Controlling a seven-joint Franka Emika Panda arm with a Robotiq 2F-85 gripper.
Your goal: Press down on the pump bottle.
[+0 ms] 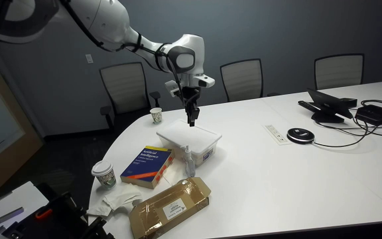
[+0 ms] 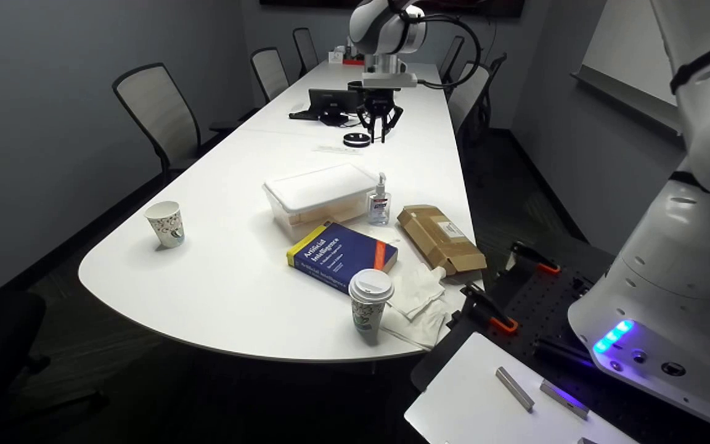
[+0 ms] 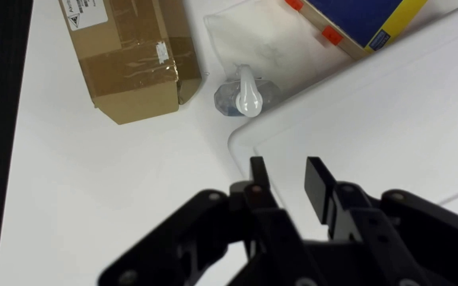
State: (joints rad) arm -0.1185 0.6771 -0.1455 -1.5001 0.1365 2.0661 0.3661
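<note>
The pump bottle (image 1: 189, 165) is small and clear with a white pump head. It stands upright on the white table beside the lidded box, and it also shows in an exterior view (image 2: 379, 210). In the wrist view the bottle (image 3: 249, 97) is seen from above, its spout towards the top of the picture. My gripper (image 3: 286, 163) has its fingers apart with nothing between them. In both exterior views the gripper (image 1: 192, 124) (image 2: 378, 139) hangs pointing down, above table height and apart from the bottle. In the wrist view the box lid lies below the fingers.
A lidded plastic box (image 1: 187, 134) touches or nearly touches the bottle. A blue book (image 2: 342, 253), an open cardboard box (image 1: 171, 207) and white napkins (image 2: 420, 302) lie near it. A lidded cup (image 2: 370, 302) and a paper cup (image 2: 167, 225) stand farther off.
</note>
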